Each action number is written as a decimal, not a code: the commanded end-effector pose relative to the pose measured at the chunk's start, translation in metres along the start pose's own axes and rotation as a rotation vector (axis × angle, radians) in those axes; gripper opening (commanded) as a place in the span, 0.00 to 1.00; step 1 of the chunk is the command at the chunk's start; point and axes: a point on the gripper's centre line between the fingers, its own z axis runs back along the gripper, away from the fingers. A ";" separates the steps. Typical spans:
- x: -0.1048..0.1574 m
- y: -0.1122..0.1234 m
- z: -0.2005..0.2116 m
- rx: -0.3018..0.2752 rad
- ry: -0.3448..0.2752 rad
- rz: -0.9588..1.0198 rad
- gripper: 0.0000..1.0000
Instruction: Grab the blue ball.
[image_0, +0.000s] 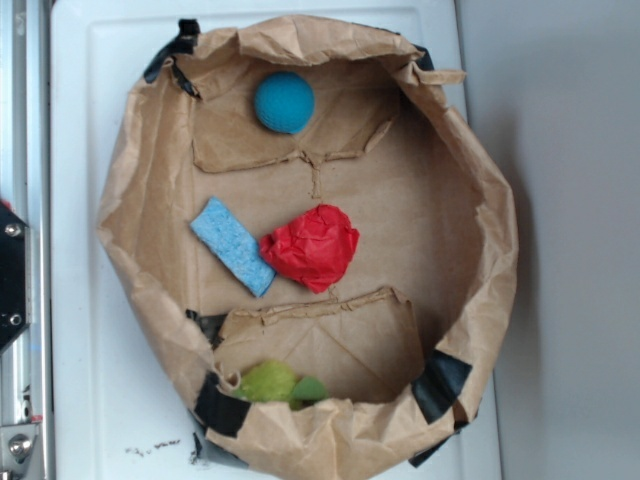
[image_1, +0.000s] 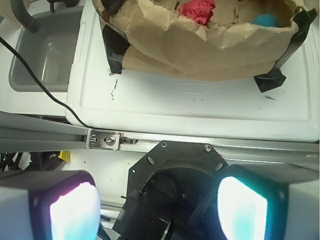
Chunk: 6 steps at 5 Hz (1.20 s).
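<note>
Item one on my screen was the blue ball (image_0: 284, 102), which lay inside a rolled-down brown paper bag (image_0: 478, 250) at the end of the bag floor toward the top of the exterior view, resting on a folded paper flap and touching nothing else. Item two was a crumpled red paper wad (image_0: 313, 246) near the middle of the bag, with a flat light-blue sponge (image_0: 232, 245) just beside it, their near edges about touching. Item three was a yellow-green ball (image_0: 268, 381) at the opposite end, tucked against the bag wall and partly hidden by the rim. Black tape patches (image_0: 222, 408) marked the bag's corners. The bag sat on a white tray-like tabletop (image_1: 200, 102). From the wrist view I saw the pincer (image_1: 157, 210) released, its two pale pads (image_1: 74, 212) set wide apart, positioned well outside the bag over the black base and an aluminium rail (image_1: 200, 145). The crumpled bag wall stood between the pincer and the ball, of which only a teal sliver showed above the rim. A grey bin (image_1: 45, 60) and a black cable (image_1: 45, 90) lay off to the left.
</note>
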 end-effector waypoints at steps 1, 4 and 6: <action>0.011 0.003 0.000 -0.067 -0.005 0.015 1.00; 0.146 0.007 -0.036 -0.051 0.023 0.076 1.00; 0.233 0.000 -0.078 -0.225 0.173 -0.269 1.00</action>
